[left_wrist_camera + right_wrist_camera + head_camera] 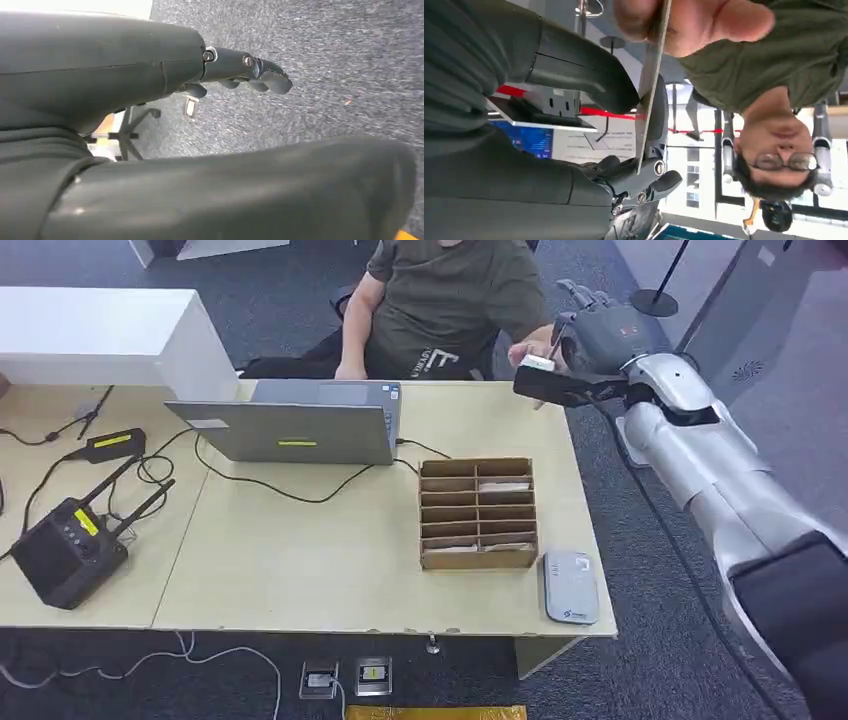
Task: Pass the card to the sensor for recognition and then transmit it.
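**Head view: card held out over the desk's far corner as a person takes hold**

Head view shows the robot's right hand raised at about 1 o'clock, past the far right corner of the wooden table, its silver arm running back to 4 o'clock. The card stands nearly on edge at the hand, thin and pale. A person in an olive shirt sits at 12 o'clock behind the table, and the person's hand meets the card from the other side.

In the right wrist view the card appears edge-on, a narrow grey strip pinched between the robot's thick thumb and its darker fingers. The person's hand grips the card's other end between thumb and fingers, so both hold it at once.

On the table, a grey card sensor lies flat at 5 o'clock, just beside the right end of a cardboard organizer whose compartments hold a few pale cards. A laptop stands half-open at 11 o'clock, and a black router with antennas sits at 9 o'clock amid cables.

The left wrist view looks down at grey carpet; the left hand hangs there with its dark fingers curled slightly inward, holding nothing.
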You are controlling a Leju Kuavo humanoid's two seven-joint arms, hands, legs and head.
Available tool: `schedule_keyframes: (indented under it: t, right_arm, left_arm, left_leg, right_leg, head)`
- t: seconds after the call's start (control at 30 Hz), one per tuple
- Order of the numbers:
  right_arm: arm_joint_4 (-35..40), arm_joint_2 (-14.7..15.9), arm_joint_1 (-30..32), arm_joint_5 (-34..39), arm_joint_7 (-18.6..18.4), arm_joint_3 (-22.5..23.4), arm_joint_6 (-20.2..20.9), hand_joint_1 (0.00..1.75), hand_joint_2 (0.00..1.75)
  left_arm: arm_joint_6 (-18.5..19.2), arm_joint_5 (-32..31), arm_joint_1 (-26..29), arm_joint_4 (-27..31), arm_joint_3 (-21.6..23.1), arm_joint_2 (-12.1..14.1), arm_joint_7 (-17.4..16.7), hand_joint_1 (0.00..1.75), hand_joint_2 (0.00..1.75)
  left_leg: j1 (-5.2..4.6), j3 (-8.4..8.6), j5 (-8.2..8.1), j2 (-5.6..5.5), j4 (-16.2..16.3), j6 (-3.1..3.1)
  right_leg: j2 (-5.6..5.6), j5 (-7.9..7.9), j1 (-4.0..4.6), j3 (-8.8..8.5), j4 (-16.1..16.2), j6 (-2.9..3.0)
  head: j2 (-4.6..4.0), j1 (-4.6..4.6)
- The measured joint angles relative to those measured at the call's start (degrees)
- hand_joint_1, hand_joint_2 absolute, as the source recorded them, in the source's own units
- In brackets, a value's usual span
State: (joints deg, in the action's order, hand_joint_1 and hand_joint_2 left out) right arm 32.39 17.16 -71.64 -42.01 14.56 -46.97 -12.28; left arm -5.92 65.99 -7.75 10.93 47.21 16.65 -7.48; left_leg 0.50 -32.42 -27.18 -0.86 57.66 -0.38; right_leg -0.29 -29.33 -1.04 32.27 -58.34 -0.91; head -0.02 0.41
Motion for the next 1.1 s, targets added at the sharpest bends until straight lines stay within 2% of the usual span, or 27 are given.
schedule_keyframes:
  t: [0.3, 0.33, 0.37, 0.4, 0.67, 0.7, 0.83, 0.93, 1.0, 1.1]
  right_arm:
    - [-4.13, 0.0, 0.56, -1.68, -0.66, 1.01, 0.0, 1.75, 1.75]
    - [-4.28, 0.04, 0.7, -1.86, -0.77, 1.07, 0.0, 0.0, 1.75]
    - [-4.35, 0.13, 0.85, -2.12, -0.87, 1.14, -0.09, 0.0, 1.75]
    - [-4.41, 0.22, 1.05, -2.47, -0.9, 1.31, -0.26, 0.0, 0.0]
    - [-4.65, 0.52, 2.73, -3.85, 0.09, 3.72, -2.38, 0.0, 0.0]
    - [-4.65, 0.52, 2.78, -3.65, 0.13, 4.18, -1.61, 0.0, 0.0]
    - [-3.13, 1.46, 2.96, -2.71, 0.35, 5.68, 4.59, 0.0, 0.0]
    - [0.2, 3.0, 3.35, -2.12, -0.41, 6.45, 7.61, 0.0, 0.0]
    - [2.35, 3.95, 3.48, -0.6, -2.75, 6.78, 10.18, 0.0, 0.0]
    - [7.79, 6.5, 4.84, 4.23, -9.89, 6.88, 17.43, 0.0, 0.0]
  left_arm:
    - [0.13, -0.53, 0.06, 0.0, 1.49, 0.0, -0.59, 0.0, 0.0]
    - [0.42, -0.81, 0.06, 0.0, 1.73, 0.0, -0.59, 0.0, 0.0]
    - [0.46, -0.98, 0.06, 0.0, 1.88, 0.0, -0.59, 0.0, 0.0]
    - [0.57, -1.01, 0.06, 0.0, 2.03, 0.0, -0.57, 0.0, 0.0]
    - [-0.15, -0.22, 0.05, 0.0, 2.78, 0.09, -0.57, 0.0, 0.0]
    - [-0.31, 0.22, 0.05, 0.0, 2.78, 0.09, -0.57, 0.0, 0.0]
    - [-1.22, 1.4, 0.1, 0.0, 2.75, 0.0, -0.57, 0.0, 0.0]
    - [-1.92, 2.01, 0.14, 0.0, 2.75, -0.02, -0.98, 0.0, 0.0]
    - [-2.69, 2.29, 0.14, 0.0, 2.75, -0.06, -1.59, 0.0, 0.0]
    - [-4.2, 3.24, 0.18, 0.0, 2.75, -0.33, -2.53, 0.0, 0.0]
  left_leg:
    - [0.01, 0.0, 0.0, 0.01, 0.03, 0.0]
    - [0.01, -0.01, 0.0, 0.01, 0.03, 0.0]
    - [0.01, -0.01, 0.0, 0.01, 0.03, 0.0]
    - [0.01, 0.0, 0.0, 0.01, 0.03, 0.0]
    - [0.01, 0.01, -0.01, 0.08, 0.03, 0.0]
    - [0.0, 0.01, -0.01, 0.08, 0.03, 0.0]
    - [0.0, 0.02, 0.0, 0.07, 0.03, 0.0]
    - [0.0, 0.01, -0.01, 0.07, 0.04, 0.01]
    - [0.0, 0.04, -0.01, 0.08, 0.05, 0.01]
    - [0.0, 0.03, -0.01, 0.05, 0.05, 0.01]
  right_leg:
    - [0.02, 0.01, 0.0, 0.02, 0.0, 0.0]
    - [0.02, 0.01, 0.01, 0.03, 0.0, 0.0]
    - [0.02, 0.01, 0.01, 0.04, 0.0, 0.0]
    - [0.03, 0.01, 0.01, 0.04, 0.0, 0.0]
    - [0.12, 0.01, 0.0, 0.03, 0.0, 0.0]
    - [0.11, 0.01, 0.0, 0.03, 0.0, 0.0]
    - [0.09, 0.02, 0.0, 0.02, 0.0, -0.01]
    - [0.11, 0.02, 0.0, 0.03, 0.0, -0.01]
    - [0.13, 0.02, 0.0, 0.03, 0.0, -0.01]
    - [0.06, 0.02, 0.0, 0.01, 0.01, -0.01]
  head:
    - [0.0, 0.0]
    - [0.0, 0.0]
    - [0.0, 0.0]
    - [0.0, 0.0]
    - [0.0, 0.0]
    - [0.0, 0.0]
    - [0.0, 0.0]
    - [0.0, 0.0]
    - [0.0, -0.02]
    - [0.0, 0.0]
